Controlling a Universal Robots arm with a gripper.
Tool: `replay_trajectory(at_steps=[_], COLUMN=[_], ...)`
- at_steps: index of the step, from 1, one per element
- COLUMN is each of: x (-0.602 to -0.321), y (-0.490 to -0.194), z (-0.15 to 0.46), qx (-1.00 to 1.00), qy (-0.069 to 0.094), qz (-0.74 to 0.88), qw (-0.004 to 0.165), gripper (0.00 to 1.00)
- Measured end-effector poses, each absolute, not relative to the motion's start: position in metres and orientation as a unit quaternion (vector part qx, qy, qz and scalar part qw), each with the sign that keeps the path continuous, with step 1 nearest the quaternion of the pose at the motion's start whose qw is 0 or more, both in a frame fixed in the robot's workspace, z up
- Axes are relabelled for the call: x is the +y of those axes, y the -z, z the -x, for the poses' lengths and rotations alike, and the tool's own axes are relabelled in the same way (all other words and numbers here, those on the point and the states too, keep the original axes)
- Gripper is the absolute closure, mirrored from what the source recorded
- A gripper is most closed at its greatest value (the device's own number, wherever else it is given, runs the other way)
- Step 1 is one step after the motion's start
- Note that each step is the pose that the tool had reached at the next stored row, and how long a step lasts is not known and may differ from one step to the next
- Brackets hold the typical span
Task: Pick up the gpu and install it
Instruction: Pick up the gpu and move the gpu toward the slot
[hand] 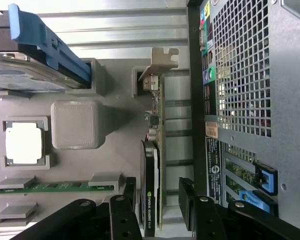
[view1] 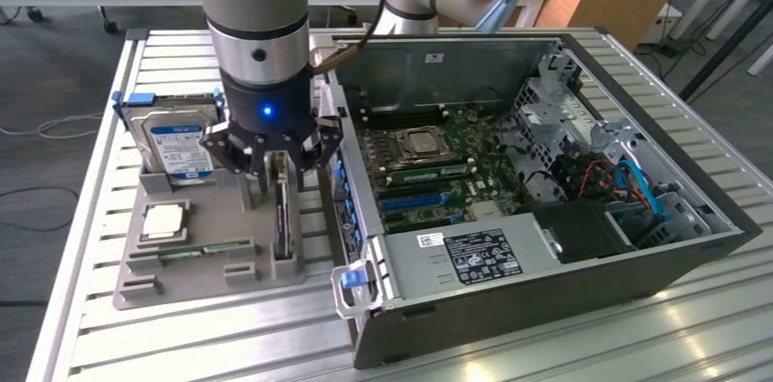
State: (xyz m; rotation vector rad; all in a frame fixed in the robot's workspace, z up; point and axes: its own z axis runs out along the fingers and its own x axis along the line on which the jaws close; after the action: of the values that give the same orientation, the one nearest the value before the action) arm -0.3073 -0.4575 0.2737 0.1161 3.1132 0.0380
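Note:
The gpu (view1: 282, 219) stands on its long edge in a slot of the grey holder (view1: 224, 219), close beside the open computer case (view1: 544, 300). In the wrist view the gpu (hand: 151, 165) is a thin dark card with a green-brown board edge and a metal bracket (hand: 163, 57) at its far end. My gripper (view1: 275, 194) hangs straight down over it, open. Its two black fingers (hand: 128, 196) straddle the card's near end, with a small gap on each side. Nothing is gripped.
The holder also carries a silver blue-labelled hard drive (view1: 176, 145) in a blue-handled bracket, a processor (view1: 163, 219) and a slim green RAM stick (view1: 199, 251). The case's motherboard (view1: 423, 165) with blue card slots (view1: 417, 203) lies exposed. The case's perforated rear wall (hand: 245, 85) stands right beside the card.

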Motion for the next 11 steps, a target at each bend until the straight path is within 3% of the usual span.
replay_trajectory(at_steps=[11], x=[-0.4586], y=[-0.2646], z=[0.3074], qx=[0.999], qy=[-0.012], qz=[-0.037], qw=[0.013], gripper=[0.53])
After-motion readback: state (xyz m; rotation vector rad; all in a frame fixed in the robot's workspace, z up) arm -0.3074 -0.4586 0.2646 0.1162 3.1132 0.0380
